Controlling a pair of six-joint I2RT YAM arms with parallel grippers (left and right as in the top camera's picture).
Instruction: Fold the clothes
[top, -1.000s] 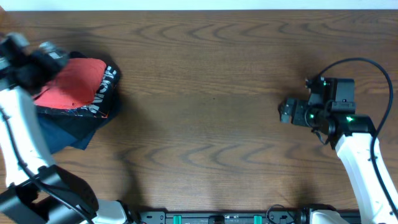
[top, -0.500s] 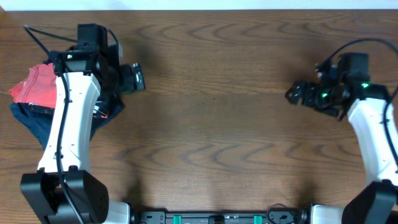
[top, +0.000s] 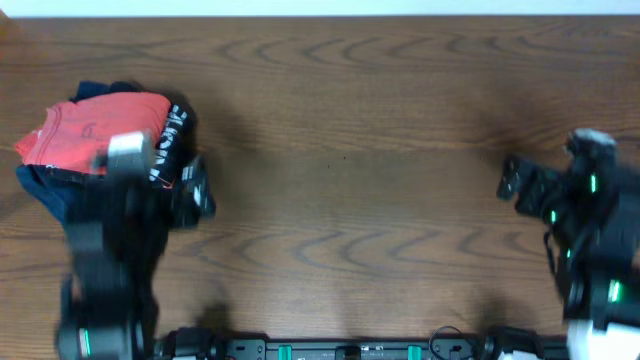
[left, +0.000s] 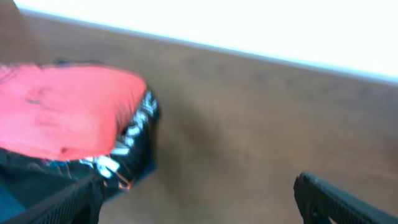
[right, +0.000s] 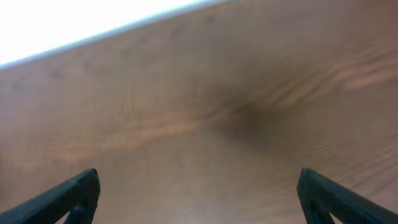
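Observation:
The red-orange T-shirt (top: 95, 130) lies folded on top of a pile of dark garments at the table's left side. It also shows in the left wrist view (left: 62, 109) at the upper left. My left gripper (top: 195, 195) is at the pile's front right edge, blurred by motion; in the left wrist view (left: 199, 199) its fingers are wide apart and empty over bare wood. My right gripper (top: 515, 180) is at the far right; in the right wrist view (right: 199, 196) it is open and empty above the table.
Dark navy and black garments with white lettering (top: 170, 150) lie under the red shirt, also in the left wrist view (left: 134, 137). The wooden table (top: 350, 150) spreads between the arms. A black rail (top: 350, 350) runs along the front edge.
The left arm has swung down towards the front, away from the pile. The right arm has pulled back to the right and up. The red shirt stays on the pile.

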